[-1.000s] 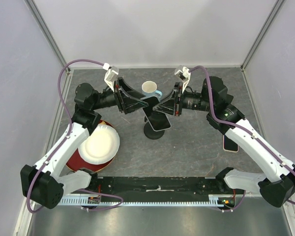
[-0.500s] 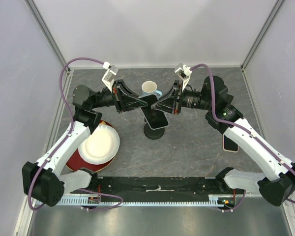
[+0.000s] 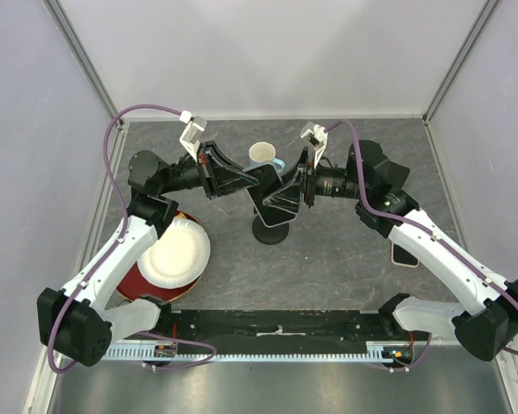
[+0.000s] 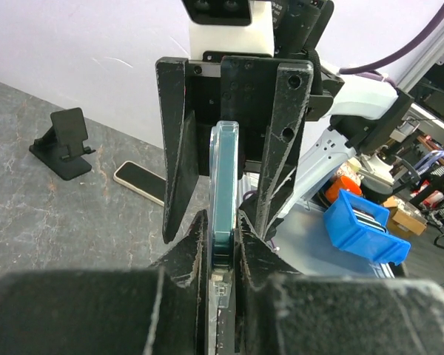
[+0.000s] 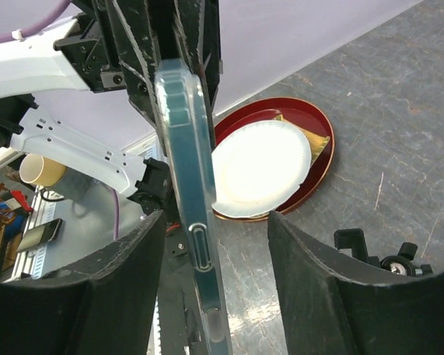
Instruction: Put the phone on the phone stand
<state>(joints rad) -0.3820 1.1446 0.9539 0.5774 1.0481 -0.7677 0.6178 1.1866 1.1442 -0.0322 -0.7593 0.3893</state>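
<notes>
The phone (image 5: 183, 170) runs past the right wrist view's bottom edge.

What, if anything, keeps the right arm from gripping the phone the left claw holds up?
Probably nothing, so yes: the right claw is open with its jaws either side of the phone, whose other end the left claw clamps.

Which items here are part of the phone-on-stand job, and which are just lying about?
In the job: phone, clamped in the left hand, right hand open around it; round-based stand below.
Lying about: cup, white plate, red tray, second phone, small folding stand.
</notes>
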